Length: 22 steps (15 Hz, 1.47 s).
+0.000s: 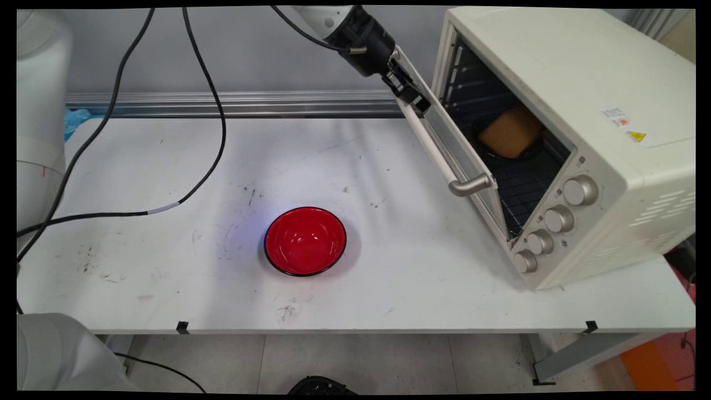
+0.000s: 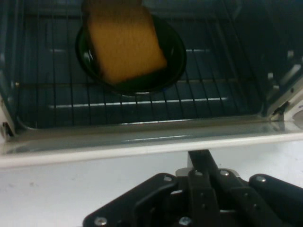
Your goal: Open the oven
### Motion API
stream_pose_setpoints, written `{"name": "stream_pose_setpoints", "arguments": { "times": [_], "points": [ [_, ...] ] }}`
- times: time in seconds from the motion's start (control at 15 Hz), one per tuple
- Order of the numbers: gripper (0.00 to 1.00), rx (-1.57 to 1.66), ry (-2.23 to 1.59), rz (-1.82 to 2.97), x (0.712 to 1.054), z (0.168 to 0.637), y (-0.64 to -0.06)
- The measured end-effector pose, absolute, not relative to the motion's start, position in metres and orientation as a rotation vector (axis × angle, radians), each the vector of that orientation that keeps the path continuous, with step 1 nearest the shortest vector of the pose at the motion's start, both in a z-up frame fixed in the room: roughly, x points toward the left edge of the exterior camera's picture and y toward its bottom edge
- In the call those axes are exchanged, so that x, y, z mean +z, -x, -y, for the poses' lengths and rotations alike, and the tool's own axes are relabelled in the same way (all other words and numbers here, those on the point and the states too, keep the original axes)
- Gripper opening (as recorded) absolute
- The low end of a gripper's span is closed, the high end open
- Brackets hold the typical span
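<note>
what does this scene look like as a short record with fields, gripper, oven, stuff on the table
gripper: gripper at the top edge of the oven door, fingers together in the hand view
oven: cream toaster oven at the table's right, door partly open, four knobs on the front
inside oven: yellow sponge-like block lying on a dark dish on the wire rack
table: white table with a red bowl, black-rimmed, upright and empty, near the middle
cables: black cables hanging from the arm across the table's left
</note>
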<state>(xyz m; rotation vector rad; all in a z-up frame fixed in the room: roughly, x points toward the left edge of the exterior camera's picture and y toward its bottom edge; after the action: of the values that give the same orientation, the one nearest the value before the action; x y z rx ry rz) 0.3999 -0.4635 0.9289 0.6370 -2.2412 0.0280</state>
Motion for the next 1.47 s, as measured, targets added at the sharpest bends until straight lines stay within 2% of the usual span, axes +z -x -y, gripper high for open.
{"name": "stream_pose_setpoints", "arguments": {
  "times": [0.93, 1.47],
  "points": [
    [0.0, -0.001, -0.68, 2.319, 0.918, 0.438, -0.433],
    [0.0, 0.012, -0.722, 2.371, 0.9, 0.42, -0.457]
  ]
}}
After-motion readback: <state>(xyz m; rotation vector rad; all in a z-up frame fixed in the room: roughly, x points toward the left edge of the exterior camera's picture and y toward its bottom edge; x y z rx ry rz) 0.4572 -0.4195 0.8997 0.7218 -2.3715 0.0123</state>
